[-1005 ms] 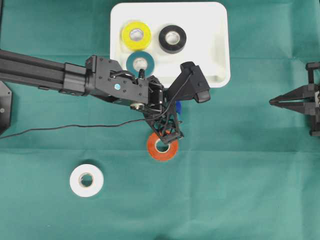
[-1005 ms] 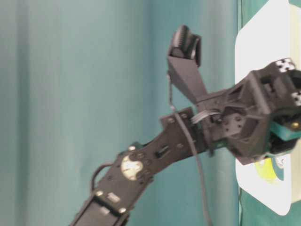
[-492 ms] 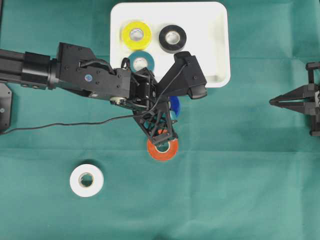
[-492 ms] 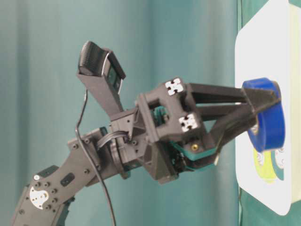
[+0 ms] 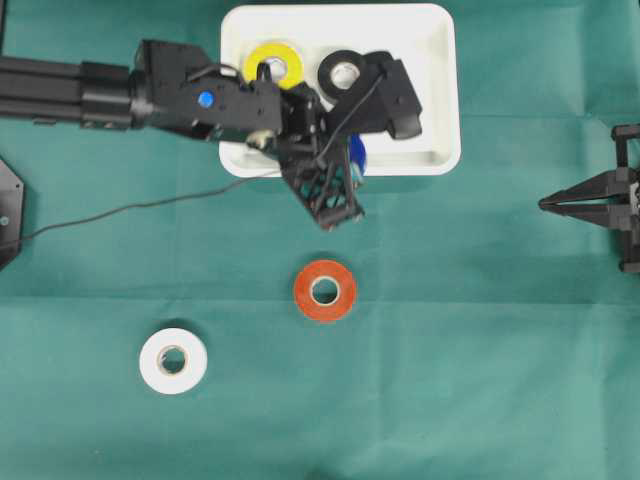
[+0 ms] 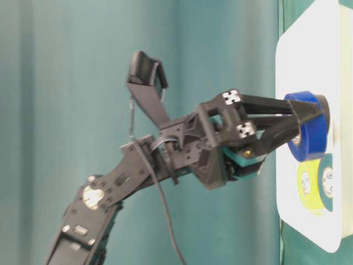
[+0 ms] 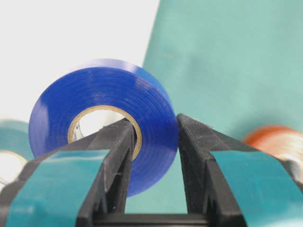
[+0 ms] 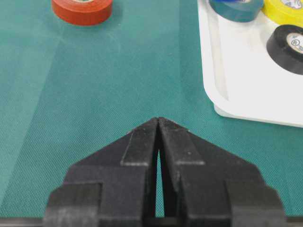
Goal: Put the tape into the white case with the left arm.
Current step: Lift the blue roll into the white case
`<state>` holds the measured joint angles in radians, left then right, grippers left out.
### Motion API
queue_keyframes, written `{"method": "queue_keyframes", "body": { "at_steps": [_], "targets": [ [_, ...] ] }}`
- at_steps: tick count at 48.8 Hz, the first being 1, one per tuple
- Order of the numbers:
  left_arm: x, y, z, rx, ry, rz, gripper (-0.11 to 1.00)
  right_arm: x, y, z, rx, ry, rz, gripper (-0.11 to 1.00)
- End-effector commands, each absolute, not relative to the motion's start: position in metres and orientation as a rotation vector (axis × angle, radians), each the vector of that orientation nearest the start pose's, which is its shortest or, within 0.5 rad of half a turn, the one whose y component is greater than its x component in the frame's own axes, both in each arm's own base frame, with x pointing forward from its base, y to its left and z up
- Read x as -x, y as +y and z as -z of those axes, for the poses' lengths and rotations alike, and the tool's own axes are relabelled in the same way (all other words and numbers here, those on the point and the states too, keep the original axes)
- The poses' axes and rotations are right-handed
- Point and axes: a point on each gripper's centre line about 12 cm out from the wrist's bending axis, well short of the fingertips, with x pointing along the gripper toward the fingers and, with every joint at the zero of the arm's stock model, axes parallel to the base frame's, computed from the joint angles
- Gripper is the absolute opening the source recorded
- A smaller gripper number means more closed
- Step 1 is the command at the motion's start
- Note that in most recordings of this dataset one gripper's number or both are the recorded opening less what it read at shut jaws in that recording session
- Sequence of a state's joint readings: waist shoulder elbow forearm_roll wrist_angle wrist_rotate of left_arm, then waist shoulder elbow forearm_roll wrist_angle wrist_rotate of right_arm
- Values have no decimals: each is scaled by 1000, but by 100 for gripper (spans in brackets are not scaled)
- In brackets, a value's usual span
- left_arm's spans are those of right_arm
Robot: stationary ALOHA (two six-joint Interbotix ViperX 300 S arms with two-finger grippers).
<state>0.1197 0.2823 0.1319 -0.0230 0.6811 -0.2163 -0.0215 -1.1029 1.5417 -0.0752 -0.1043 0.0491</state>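
My left gripper point(image 7: 154, 156) pinches the blue tape roll point(image 7: 102, 118) by its wall, one teal-banded finger point(image 7: 113, 156) inside the cardboard core and the other against the outer face, the roll held on edge. From overhead, the left arm point(image 5: 200, 100) reaches across from the left, and the roll point(image 5: 358, 152) shows only as a sliver of blue at the near rim of the white case point(image 5: 440, 90), mostly hidden under the wrist. The table-level view sets the roll point(image 6: 309, 132) in front of the case point(image 6: 298, 66), held clear of the arm's body at the fingertips; whether it touches the case floor I cannot tell.

Inside the case lie a yellow roll point(image 5: 275, 62) and a black roll point(image 5: 343, 70), side by side toward its far edge; a teal roll point(image 8: 236, 8) sits in it too, seen from the right wrist camera near the case's near corner. An orange roll point(image 5: 324, 290) lies flat on the green cloth point(image 5: 480, 380) well in front of the case, and a white roll point(image 5: 173, 360) lies farther off to the case's front left. My right gripper point(image 8: 158, 127) sits well to the right of the case, its black fingers pressed together on nothing.
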Motion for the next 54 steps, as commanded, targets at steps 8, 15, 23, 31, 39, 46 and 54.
{"method": "queue_keyframes", "body": {
  "at_steps": [8,15,23,31,39,46,54],
  "targets": [
    [-479,86,-189,241,985,-234,26,-144,-2,-153,17,319,11,-9],
    [-480,96,-186,243,978,-248,26,-144,-2,-153,17,321,11,-9],
    [-480,98,-183,245,985,-251,26,-144,-2,-153,17,321,11,-9],
    [-480,97,-181,247,986,-250,26,-144,-2,-152,19,323,10,-9],
    [-481,97,-181,243,968,-248,26,-144,-2,-153,17,321,11,-9],
    [-483,97,-182,240,947,-246,26,-144,-2,-153,17,321,11,-9],
    [-483,95,-181,238,946,-242,26,-144,-2,-153,17,321,11,-9]
  ]
}}
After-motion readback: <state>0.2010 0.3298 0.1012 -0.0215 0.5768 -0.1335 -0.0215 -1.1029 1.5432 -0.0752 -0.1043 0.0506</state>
